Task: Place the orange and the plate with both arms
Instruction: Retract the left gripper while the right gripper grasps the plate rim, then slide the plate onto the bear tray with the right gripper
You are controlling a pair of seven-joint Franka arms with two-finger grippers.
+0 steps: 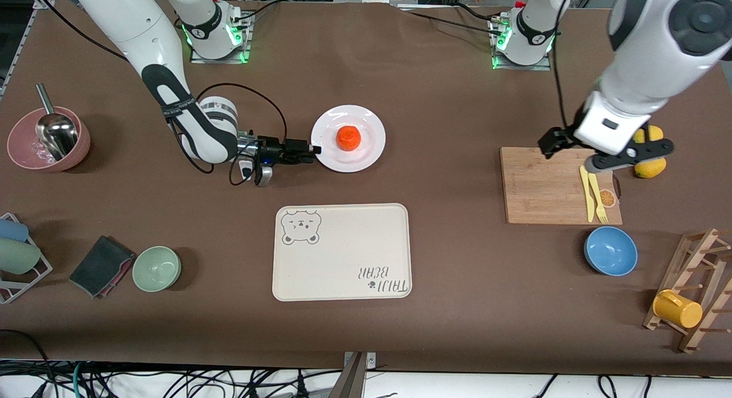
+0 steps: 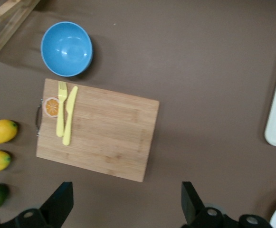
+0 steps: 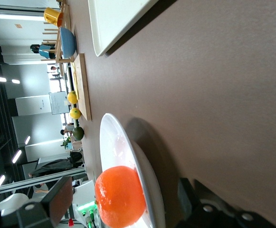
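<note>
Front view: the orange (image 1: 347,138) sits in the middle of the plate (image 1: 366,155), which lies on the brown bench (image 1: 446,89), farther from the camera than the bear-print tray (image 1: 343,255). The right pincer (image 1: 313,150) is low at the plate's rim on the right arm's end, its fingers spread about the edge. The left pincer (image 1: 606,152) hangs spread over the cutting board (image 1: 543,192), holding nothing.

Left wrist view: the board (image 2: 109,137) carries a yellow fork (image 2: 61,108) and knife (image 2: 70,115); a blue bowl (image 2: 66,48) is just beside it.

Right wrist view: the orange (image 3: 120,195) rests on the plate (image 3: 149,190), between the spread fingers (image 3: 57,199).
</note>
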